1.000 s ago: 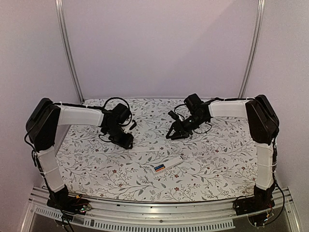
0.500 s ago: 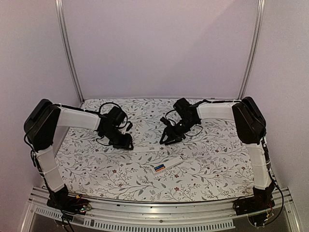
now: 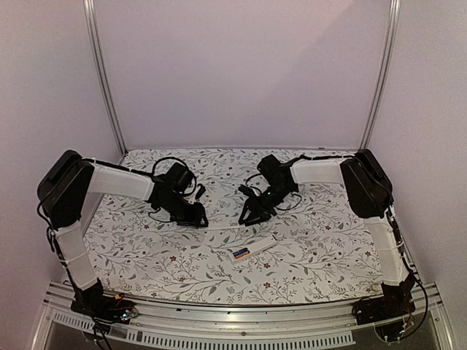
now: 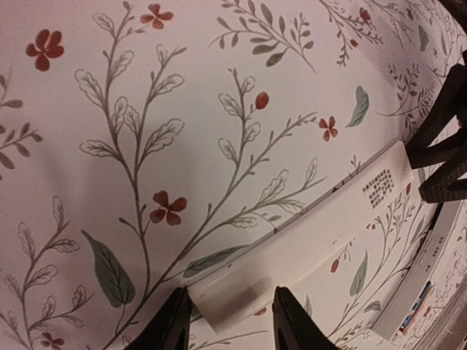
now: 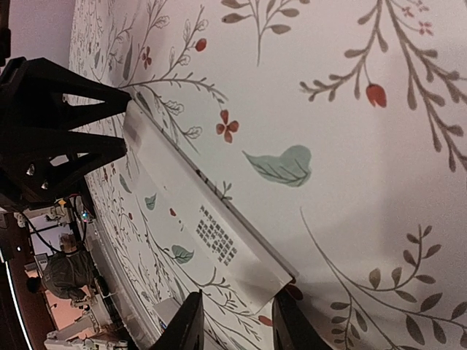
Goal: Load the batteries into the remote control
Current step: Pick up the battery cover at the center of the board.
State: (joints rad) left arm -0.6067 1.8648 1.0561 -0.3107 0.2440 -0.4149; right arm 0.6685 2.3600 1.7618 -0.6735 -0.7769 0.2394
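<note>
The remote control (image 3: 259, 244) lies on the floral cloth near the front, a white bar with the blue and orange-red batteries (image 3: 240, 253) side by side in its left end. It also shows at the lower right of the left wrist view, remote control (image 4: 430, 270) and batteries (image 4: 417, 299). Behind it lies a thin flat white strip (image 4: 314, 233) with small print. My left gripper (image 4: 232, 310) has both fingers against the strip's left end. My right gripper (image 5: 235, 313) straddles the other end of the strip (image 5: 182, 197), with a gap at one finger.
The floral cloth (image 3: 321, 240) covers the whole table. A metal rail (image 3: 241, 321) runs along the near edge between the arm bases. Each gripper's black fingers show in the other's wrist view, the right one's fingertips (image 4: 441, 157) and the left one's fingertips (image 5: 66, 124).
Both arms have swung inward and down toward the middle, so the grippers now face each other at the strip's two ends. Both pairs of jaws have narrowed.
</note>
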